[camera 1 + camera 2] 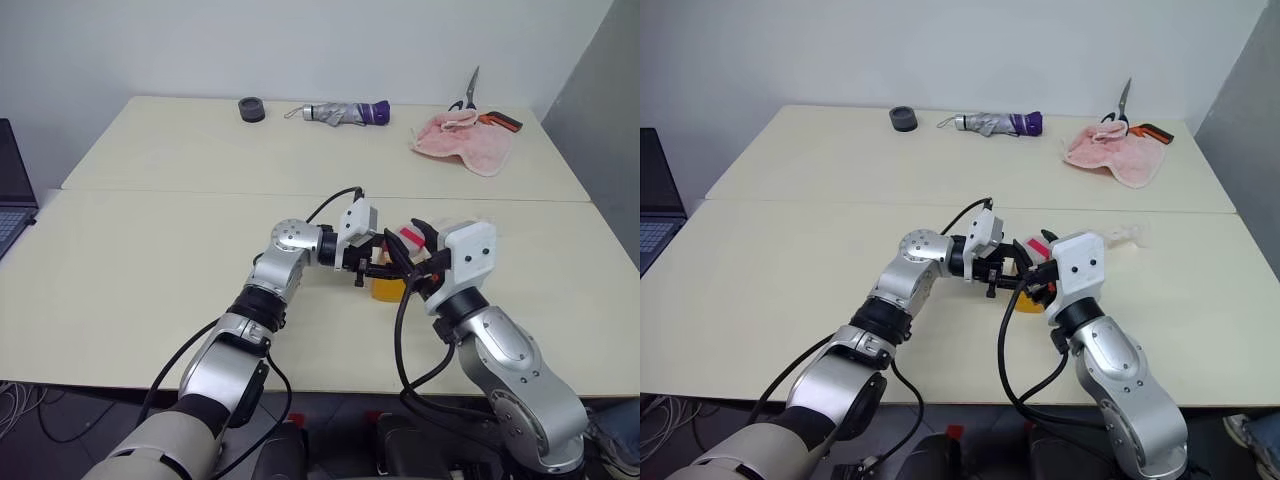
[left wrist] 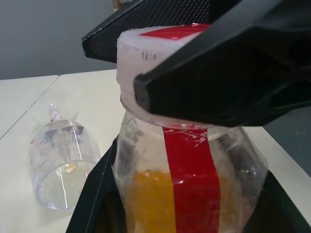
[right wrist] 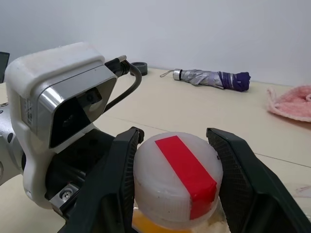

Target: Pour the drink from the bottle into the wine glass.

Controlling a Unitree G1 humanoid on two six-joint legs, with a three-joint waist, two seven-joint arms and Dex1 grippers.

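The bottle point(image 1: 388, 288) stands upright well back from the table's front edge, clear, with a red strip and orange drink point(image 2: 150, 199) in its lower half. My left gripper point(image 1: 385, 262) reaches in level from the left and is shut on the bottle's body. From the near right, my right gripper point(image 3: 177, 170) holds the white, red-striped cap point(image 3: 177, 179), one black finger pressed against each side. The wine glass point(image 1: 1127, 235) lies on its side on the table just beyond and to the right of the bottle, and it looks empty.
At the far edge of the table lie a black tape roll point(image 1: 251, 109), a folded grey-and-purple umbrella point(image 1: 345, 113), a pink cloth point(image 1: 465, 142) and scissors point(image 1: 470, 95). A laptop point(image 1: 10, 190) sits at the left edge. Bare tabletop point(image 1: 150, 260) spreads to the left.
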